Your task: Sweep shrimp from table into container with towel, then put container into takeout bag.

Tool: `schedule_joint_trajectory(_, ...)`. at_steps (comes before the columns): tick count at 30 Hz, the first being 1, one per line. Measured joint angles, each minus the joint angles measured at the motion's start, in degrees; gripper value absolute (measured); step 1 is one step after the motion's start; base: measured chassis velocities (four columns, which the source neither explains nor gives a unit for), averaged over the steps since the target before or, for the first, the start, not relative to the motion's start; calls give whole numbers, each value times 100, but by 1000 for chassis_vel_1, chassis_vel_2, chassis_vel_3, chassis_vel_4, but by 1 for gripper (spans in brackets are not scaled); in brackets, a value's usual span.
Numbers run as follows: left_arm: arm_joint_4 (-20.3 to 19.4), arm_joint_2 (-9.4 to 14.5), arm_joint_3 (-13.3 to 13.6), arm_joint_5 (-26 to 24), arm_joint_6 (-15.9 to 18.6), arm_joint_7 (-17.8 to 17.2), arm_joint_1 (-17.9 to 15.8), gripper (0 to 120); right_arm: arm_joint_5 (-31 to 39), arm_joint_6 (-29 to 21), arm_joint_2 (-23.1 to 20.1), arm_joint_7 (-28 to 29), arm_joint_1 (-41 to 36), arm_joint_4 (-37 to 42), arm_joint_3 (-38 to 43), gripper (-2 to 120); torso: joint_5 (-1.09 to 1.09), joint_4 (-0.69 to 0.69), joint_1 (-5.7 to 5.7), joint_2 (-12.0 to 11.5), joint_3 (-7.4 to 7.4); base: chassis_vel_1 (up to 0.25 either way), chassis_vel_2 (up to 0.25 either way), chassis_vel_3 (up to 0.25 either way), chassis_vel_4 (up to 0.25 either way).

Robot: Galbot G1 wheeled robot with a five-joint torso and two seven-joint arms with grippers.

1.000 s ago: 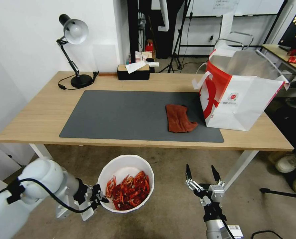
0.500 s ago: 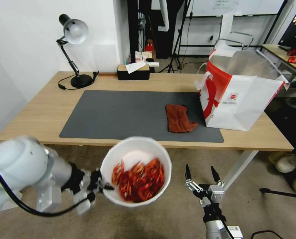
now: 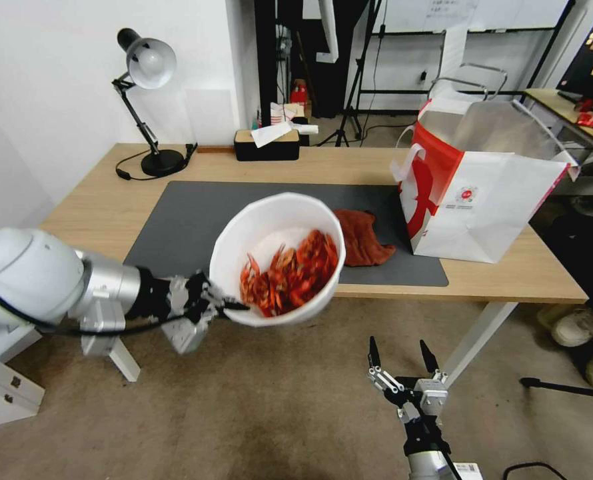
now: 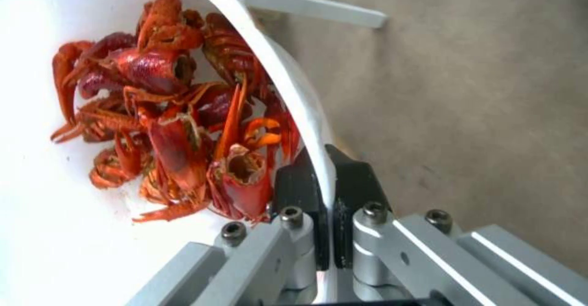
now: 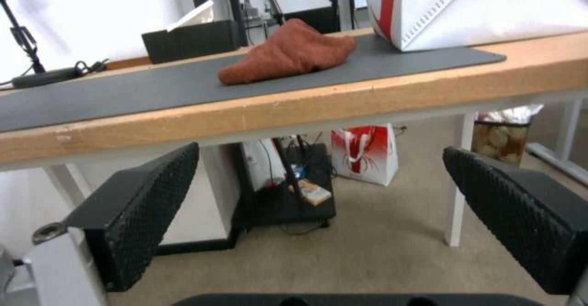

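Above table [image 3: 96,220] edge — container [image 3: 270,227] w/ shrimp [image 3: 290,273] in left claw [image 3: 233,307].

Left gripper [image 3: 226,307], clamped on bowl [image 3: 270,227] rim, has lifted it from below the table [image 3: 96,220] edge to well above table height, over the front edge. Bowl tilts more w/ crayfish [image 3: 290,273] slid to the low side. Left arm swung up too.
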Motion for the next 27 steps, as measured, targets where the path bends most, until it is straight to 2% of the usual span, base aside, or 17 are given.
schedule_joint_trajectory(3,310,-178,439,-11,-16,-296,-355,0,-53,-8,86,-4,-35,-1,14,100,0,0,0,0,0,0,0,0,0)
schedule_joint_trajectory(4,310,-178,439,-11,-16,-296,-355,0,-53,-8,86,-4,-35,-1,14,100,0,0,0,0,0,0,0,0,0)
schedule_joint_trajectory(6,511,-328,751,47,-53,-369,-592,0,-97,-9,132,-9,-60,-3,23,100,0,0,0,0,0,0,0,0,0)
schedule_joint_trajectory(7,511,-328,751,47,-53,-369,-592,0,-97,-9,132,-9,-60,-3,23,100,0,0,0,0,0,0,0,0,0)
schedule_joint_trajectory(10,822,-601,1310,165,-80,-410,-1081,0,-136,-15,185,-12,-136,13,37,100,1,-1,0,0,0,0,0,0,0)
schedule_joint_trajectory(12,862,-640,1408,177,-80,-410,-1180,0,-140,-16,189,-12,-146,22,39,100,0,0,0,0,0,0,0,0,0)
schedule_joint_trajectory(13,952,-725,1665,178,-69,-414,-1439,0,-147,-17,202,-13,-170,41,53,100,-1,0,0,0,0,0,0,0,0)
schedule_joint_trajectory(14,952,-725,1665,178,-69,-414,-1439,0,-147,-17,202,-13,-170,41,53,100,-1,0,0,0,0,0,0,0,0)
schedule_joint_trajectory(15,1041,-815,1929,171,-48,-430,-1716,0,-158,-17,217,-15,-193,55,70,100,2,-1,0,0,0,0,0,0,0)
schedule_joint_trajectory(17,1184,-961,2277,155,-15,-445,-2120,0,-168,-14,232,-17,-226,69,99,100,1,-2,0,0,0,0,0,0,0)
schedule_joint_trajectory(18,1184,-961,2277,155,-15,-445,-2120,0,-168,-14,232,-17,-226,69,99,100,1,-2,0,0,0,0,0,0,0)
schedule_joint_trajectory(21,1387,-1187,2668,144,6,-485,-2559,0,-199,7,250,-26,-276,94,138,100,1,-1,0,0,0,0,0,0,0)
schedule_joint_trajectory(22,1387,-1187,2668,144,6,-485,-2559,0,-199,7,250,-26,-276,94,138,100,1,-1,0,0,0,0,0,0,0)
schedule_joint_trajectory(24,1541,-1357,2870,153,26,-483,-2800,0,-227,15,254,-30,-308,113,161,100,0,0,0,1,0,0,0,0,0)
schedule_joint_trajectory(27,1626,-1429,2971,151,35,-481,-2933,0,-234,19,259,-31,-318,116,171,100,1,0,0,1,0,0,0,0,0)
